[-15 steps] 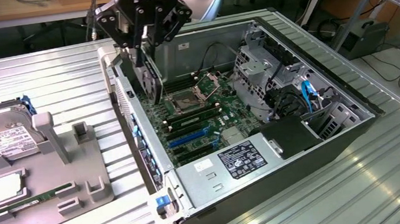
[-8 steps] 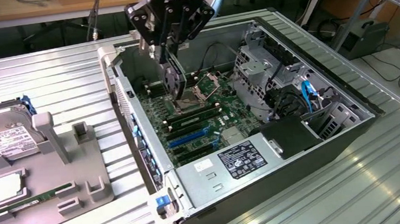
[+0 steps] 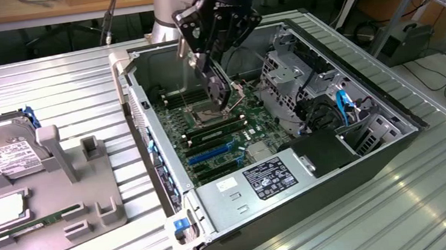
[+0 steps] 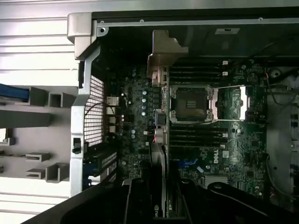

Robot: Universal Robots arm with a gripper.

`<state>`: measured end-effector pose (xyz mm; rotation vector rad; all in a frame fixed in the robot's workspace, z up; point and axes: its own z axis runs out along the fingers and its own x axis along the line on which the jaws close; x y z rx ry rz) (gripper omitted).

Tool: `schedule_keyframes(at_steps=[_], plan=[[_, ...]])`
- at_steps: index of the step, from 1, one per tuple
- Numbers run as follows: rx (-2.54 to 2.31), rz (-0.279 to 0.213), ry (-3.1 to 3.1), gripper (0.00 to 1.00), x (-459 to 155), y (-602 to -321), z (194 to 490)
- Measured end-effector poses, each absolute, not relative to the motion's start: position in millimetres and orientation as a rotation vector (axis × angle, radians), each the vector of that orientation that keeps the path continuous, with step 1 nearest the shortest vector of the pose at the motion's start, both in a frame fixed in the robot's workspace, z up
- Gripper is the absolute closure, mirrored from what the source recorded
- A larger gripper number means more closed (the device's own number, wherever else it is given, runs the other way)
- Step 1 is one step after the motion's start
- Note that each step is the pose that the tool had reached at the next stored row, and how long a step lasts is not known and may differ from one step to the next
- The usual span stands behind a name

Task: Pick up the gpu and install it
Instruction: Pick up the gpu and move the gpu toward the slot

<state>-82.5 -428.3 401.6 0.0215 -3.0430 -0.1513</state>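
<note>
Gripper (image 3: pixel 207 52) clamped on gpu (image 3: pixel 219 88); card hangs edge-down over motherboard (image 3: pixel 249 127) inside open case (image 3: pixel 296 223). Judged light, stiff, fragile. Best grip: flat faces near upper edge, clear of contacts and bracket (image 4: pixel 161 55).

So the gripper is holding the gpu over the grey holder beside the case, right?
No, not over the grey holder. The exterior view shows the gripper holding the gpu over the motherboard, inside the open case.
</note>
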Motion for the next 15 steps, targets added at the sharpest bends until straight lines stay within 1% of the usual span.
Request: schedule_keyframes(at_steps=[6,10,15], plan=[[0.022,-0.151,-3.043,0.74,-54,-434,391],[0.022,-0.151,-3.043,0.74,-41,-444,386],[0.022,-0.153,-3.05,0.74,-40,-461,383]])
